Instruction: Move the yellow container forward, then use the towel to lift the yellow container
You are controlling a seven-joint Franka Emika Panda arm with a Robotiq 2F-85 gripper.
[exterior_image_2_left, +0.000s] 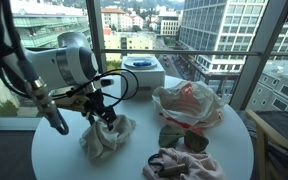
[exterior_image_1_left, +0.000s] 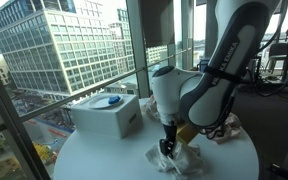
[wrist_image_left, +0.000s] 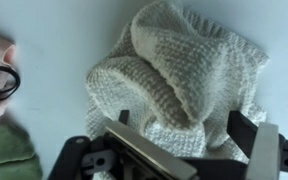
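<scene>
I see a round white table [exterior_image_2_left: 236, 140] beside tall windows [exterior_image_1_left: 44, 60]. The knit towel [wrist_image_left: 184, 65] lies bunched between the fingers [wrist_image_left: 246, 128] of my gripper [wrist_image_left: 184, 120], spread wide, seemingly clamping nothing.

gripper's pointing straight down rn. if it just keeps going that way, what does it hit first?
The crumpled white towel: in the wrist view it lies right between the fingers of the open gripper. Table only below that. How close contact is, I cannot tell.
</scene>
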